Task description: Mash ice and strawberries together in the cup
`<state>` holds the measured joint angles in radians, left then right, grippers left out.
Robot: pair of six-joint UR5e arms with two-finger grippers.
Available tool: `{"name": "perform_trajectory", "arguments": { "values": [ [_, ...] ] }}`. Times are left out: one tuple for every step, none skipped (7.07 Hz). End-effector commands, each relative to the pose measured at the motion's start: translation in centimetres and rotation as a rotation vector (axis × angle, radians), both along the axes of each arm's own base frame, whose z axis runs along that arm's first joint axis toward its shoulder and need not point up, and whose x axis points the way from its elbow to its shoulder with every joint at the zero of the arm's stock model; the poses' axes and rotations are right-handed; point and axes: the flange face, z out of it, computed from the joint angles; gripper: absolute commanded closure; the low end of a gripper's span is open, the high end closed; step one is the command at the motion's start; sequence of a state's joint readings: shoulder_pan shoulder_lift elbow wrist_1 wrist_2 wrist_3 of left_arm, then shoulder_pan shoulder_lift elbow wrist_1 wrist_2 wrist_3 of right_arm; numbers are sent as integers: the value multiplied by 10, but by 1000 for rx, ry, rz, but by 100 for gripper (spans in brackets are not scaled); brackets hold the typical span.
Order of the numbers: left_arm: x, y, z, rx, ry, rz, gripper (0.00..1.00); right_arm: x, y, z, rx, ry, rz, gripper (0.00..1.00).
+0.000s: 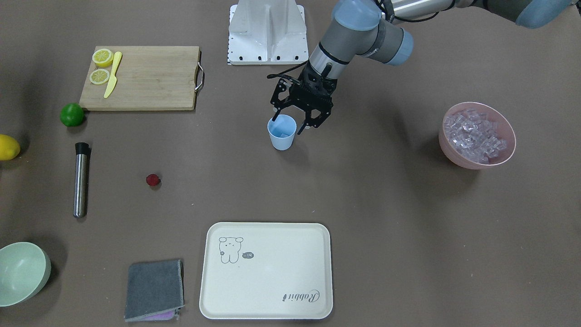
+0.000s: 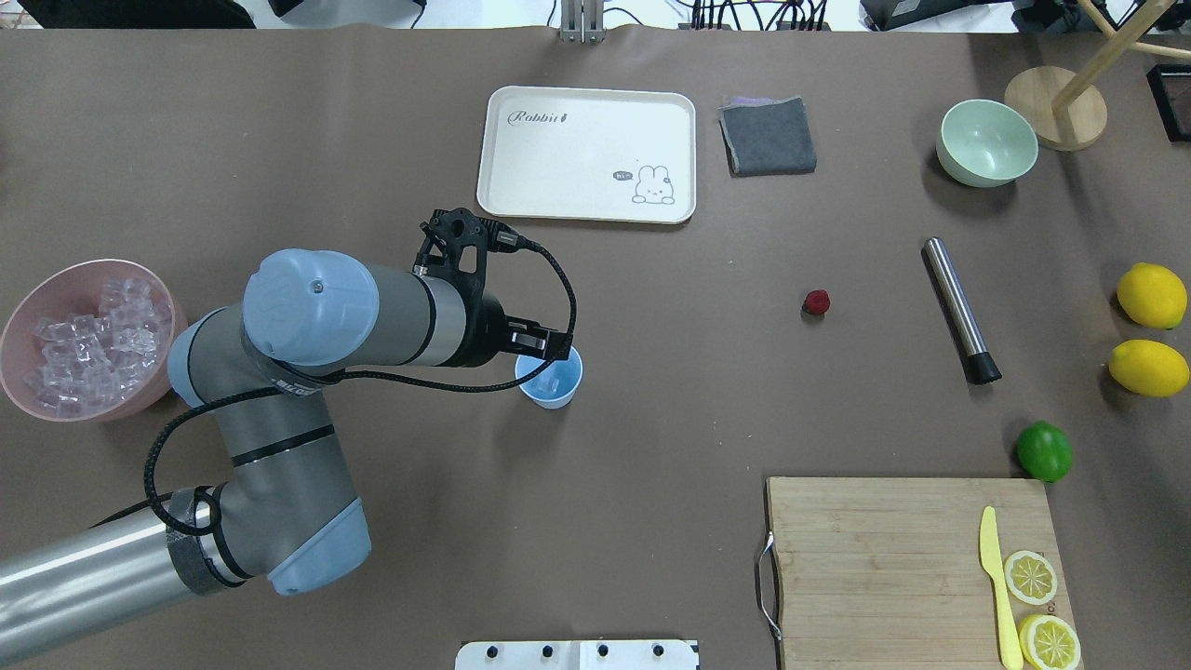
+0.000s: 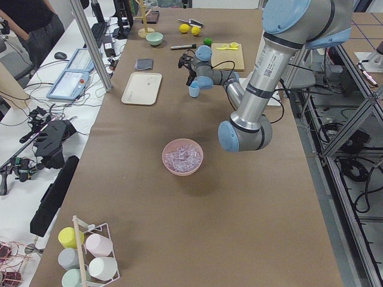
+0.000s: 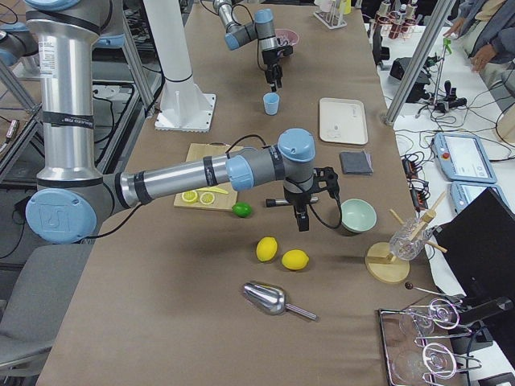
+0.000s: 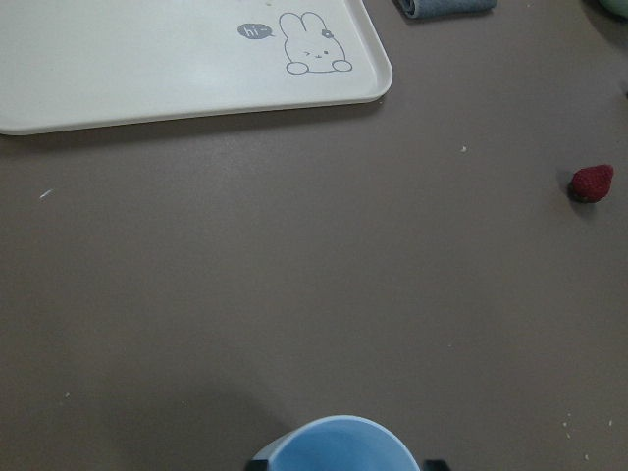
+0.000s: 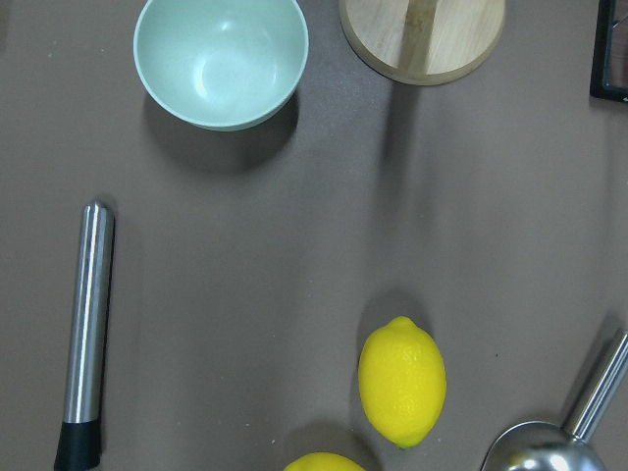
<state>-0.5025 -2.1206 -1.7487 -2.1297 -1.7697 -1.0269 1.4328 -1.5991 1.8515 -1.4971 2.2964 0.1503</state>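
Many clear ice cubes [image 2: 88,340] fill the pink bowl [image 2: 86,264] at the left edge of the desk [image 2: 651,521]. They look hard and slick, so each is best pinched squarely across two flat faces. To their right the left end effector [image 1: 288,122] hangs over the light blue cup [image 2: 551,386] near the middle of the desk. Its fingers are spread wide and straddle the rim, gripping nothing. At least one cube seems to lie inside the cup. The cup is thin plastic and probably light and easy to tip, so I judge it needs steadying around its wall during mashing. Further right, well apart from the cup, the small dark red strawberry [image 2: 816,301] sits alone on the bare surface. It is likely soft and apt to roll, which calls for a gentle pinch across its middle. Right of it lies a steel rod with a black tip [image 2: 958,310], stiff and smooth, best taken around the shaft. The right end effector [image 4: 302,215] hovers near that rod and a pale green bowl [image 2: 986,141]. I cannot tell whether its fingers are apart or together.
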Motion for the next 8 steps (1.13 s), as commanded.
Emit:
{"name": "perform_trajectory", "arguments": {
  "values": [
    [-32, -19, -11, 2, 22, -7, 3, 0, -1, -2, 4, -1, 0, 0],
    [-63, -40, 3, -40, 5, 22, 3, 0, -1, -2, 2, -2, -1, 0],
    [-93, -63, 7, -5, -6, 38, 4, 0, -1, -2, 1, -2, 1, 0],
    [-115, -72, 30, 27, -38, 67, 4, 0, -1, -2, 1, -3, 0, 0],
    [-142, -84, 45, 53, -58, 78, 4, 0, -1, -2, 1, -3, 0, 0],
    [-168, -93, 67, 96, -90, 103, 4, -1, 0, -2, -3, -16, -4, 0],
    [-198, -101, 92, 127, -117, 132, 4, -1, 2, 0, -6, -21, -5, 0],
    [-222, -106, 113, 157, -140, 154, 4, -1, 3, 1, -10, -24, -6, 0]
  ]
}}
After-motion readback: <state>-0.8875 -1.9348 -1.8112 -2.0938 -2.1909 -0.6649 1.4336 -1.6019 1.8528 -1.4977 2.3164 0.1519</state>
